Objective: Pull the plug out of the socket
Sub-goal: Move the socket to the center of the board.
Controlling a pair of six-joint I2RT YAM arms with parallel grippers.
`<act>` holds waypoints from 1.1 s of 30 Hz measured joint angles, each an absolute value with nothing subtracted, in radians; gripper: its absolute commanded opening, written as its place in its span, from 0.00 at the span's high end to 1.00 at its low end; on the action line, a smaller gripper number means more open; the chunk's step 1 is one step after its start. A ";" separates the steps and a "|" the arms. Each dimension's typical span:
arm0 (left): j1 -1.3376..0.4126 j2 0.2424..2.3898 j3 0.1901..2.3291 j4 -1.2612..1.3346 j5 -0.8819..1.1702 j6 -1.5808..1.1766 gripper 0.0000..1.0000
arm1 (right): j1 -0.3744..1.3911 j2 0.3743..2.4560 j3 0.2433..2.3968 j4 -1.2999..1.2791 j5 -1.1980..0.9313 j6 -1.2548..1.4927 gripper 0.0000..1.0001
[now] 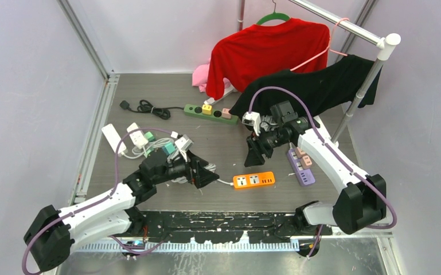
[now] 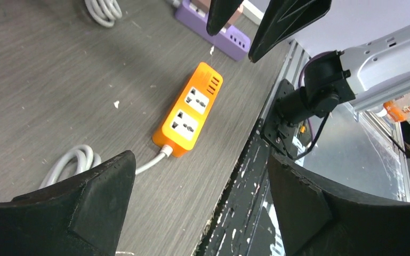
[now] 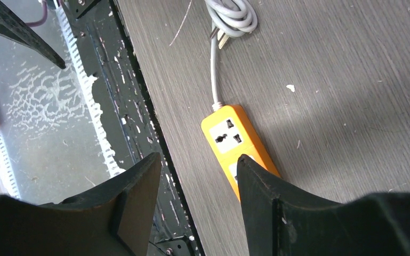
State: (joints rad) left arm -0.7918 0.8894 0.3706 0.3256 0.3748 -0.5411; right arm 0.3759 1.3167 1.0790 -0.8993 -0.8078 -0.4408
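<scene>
At 3 o'clock from your wide left gripper [image 2: 200, 157], the orange power strip [image 2: 189, 112] looks unplugged; your half-open, empty right gripper [image 3: 198, 159] risks grabbing nothing

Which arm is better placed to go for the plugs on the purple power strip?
Right. The right tool hovers beside the purple power strip; the left tool hovers to the left of the orange power strip.

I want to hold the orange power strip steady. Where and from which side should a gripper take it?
Probably from above, jaws across the two long sides of the orange power strip, near its middle. It lies flat, sockets up, both long sides free; its cord leaves one short end.
</scene>
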 measured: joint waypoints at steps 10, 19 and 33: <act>-0.792 0.860 0.228 0.544 0.307 -0.520 0.01 | 0.349 1.288 1.079 -0.900 -0.812 -0.443 0.41; -0.899 1.105 0.363 0.575 0.352 -0.343 0.00 | 0.266 1.221 1.079 -0.900 -0.812 -0.443 0.41; -1.048 1.505 0.563 0.505 0.338 0.260 0.00 | 0.127 1.210 1.055 -0.894 -0.835 -0.453 0.40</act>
